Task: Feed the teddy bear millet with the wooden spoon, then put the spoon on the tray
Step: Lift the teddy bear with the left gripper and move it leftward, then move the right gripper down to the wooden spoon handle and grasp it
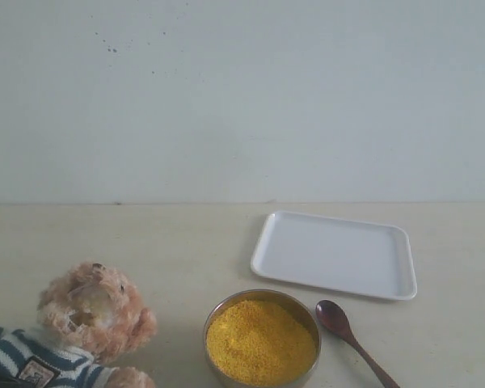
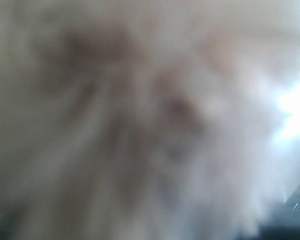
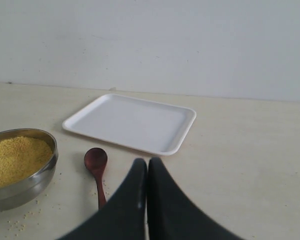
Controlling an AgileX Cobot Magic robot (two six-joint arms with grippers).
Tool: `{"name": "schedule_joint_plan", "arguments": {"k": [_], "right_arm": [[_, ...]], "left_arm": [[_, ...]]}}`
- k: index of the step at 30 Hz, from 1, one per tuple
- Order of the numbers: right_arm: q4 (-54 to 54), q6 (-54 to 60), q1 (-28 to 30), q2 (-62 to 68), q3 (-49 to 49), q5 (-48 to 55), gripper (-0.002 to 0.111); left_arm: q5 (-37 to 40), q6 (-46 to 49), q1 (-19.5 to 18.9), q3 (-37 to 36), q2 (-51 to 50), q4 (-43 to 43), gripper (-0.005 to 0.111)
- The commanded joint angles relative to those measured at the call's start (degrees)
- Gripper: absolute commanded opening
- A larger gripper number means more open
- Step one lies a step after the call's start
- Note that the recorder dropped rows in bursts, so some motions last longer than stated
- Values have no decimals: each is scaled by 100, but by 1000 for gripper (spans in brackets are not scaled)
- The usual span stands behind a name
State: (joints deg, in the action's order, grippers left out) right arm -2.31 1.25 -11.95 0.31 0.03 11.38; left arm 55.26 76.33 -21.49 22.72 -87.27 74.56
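Observation:
The teddy bear sits at the table's near left, its head up and its striped shirt at the frame's lower edge. Blurred bear fur fills the left wrist view and hides the left gripper's jaws. Yellow millet is heaped in a round metal bowl at the near middle. The wooden spoon lies flat on the table just right of the bowl, with nothing holding it. The white tray lies behind it, bare. My right gripper is shut and holds nothing, its tips well above the table.
A few loose grains lie on the table by the metal bowl. A pale wall rises behind the tray. The beige table top stretches out to the right of the tray and spoon.

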Motion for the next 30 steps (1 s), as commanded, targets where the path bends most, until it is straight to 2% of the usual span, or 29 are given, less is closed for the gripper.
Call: {"name": "schedule_joint_plan", "arguments": {"k": [1, 17, 23, 30], "right_arm": [[-7, 20, -2, -31, -3, -40, 0], [-7, 20, -3, -31, -3, -138, 0], [-1387, -1466, -3, -31, -3, -914, 0], [-1399, -2086, -3, -31, -3, -1510, 0]], "left_arm": [[225, -18, -13, -9, -8, -97, 4], [250, 73, -13, -9, -8, -97, 4], [250, 73, -13, -9, -8, -97, 4], [250, 73, -13, -9, -8, -97, 4]]}}
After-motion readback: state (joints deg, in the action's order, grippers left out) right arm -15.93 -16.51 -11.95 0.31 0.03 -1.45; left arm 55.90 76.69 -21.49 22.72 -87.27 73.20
